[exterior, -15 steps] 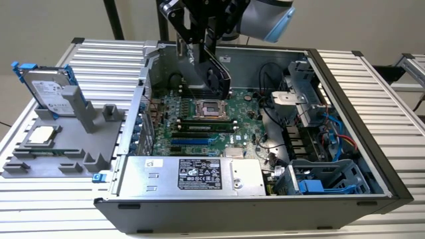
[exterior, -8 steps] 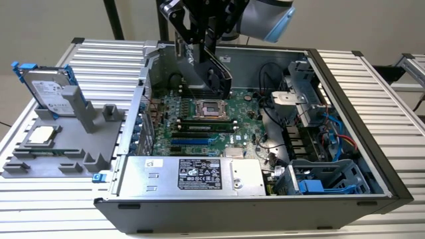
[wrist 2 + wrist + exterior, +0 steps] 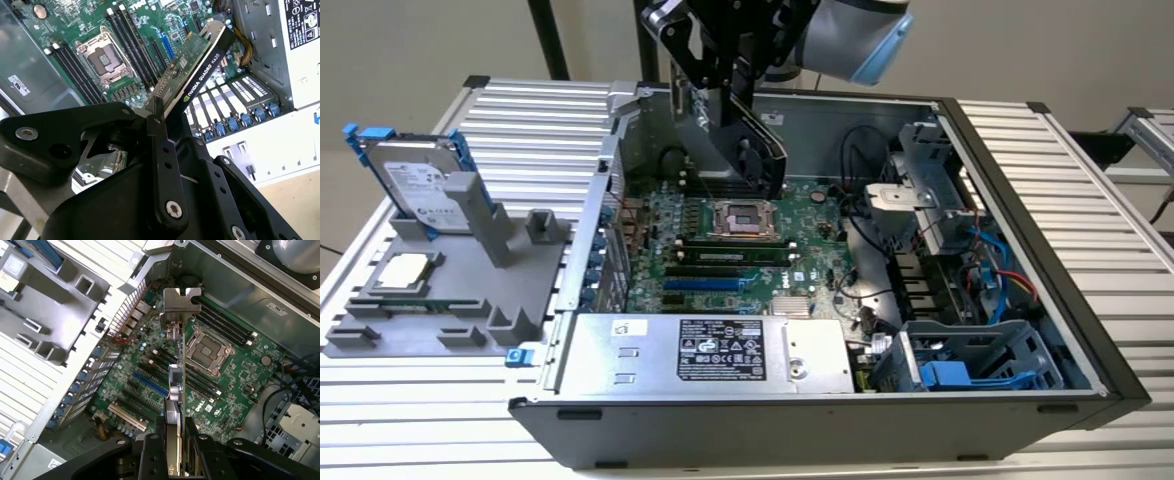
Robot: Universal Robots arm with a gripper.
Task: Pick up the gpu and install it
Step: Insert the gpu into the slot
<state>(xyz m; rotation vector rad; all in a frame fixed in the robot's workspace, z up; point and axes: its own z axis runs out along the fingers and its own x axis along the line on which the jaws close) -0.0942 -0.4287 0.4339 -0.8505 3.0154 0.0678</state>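
The power supply point(image 3: 707, 350) is seen nearest, in front of the socket point(image 3: 744, 218) inside the open case point(image 3: 787, 425). A drive point(image 3: 414, 185) is stood upright on a grey tray point(image 3: 400, 322), well apart from the socket toward the exterior view's left. Above and just behind the socket, the gpu point(image 3: 761, 150) point(image 3: 197, 75) point(image 3: 176, 380) is held tilted and unseated, with its bracket point(image 3: 181, 300) at the end away from the gripper. The gripper point(image 3: 731, 75) point(image 3: 155, 112) point(image 3: 175, 432) is clamped on the gpu's edge, one finger on each face.

exterior view: high, oblique, far | both wrist views: close, down onto motherboard point(image 3: 244, 377)
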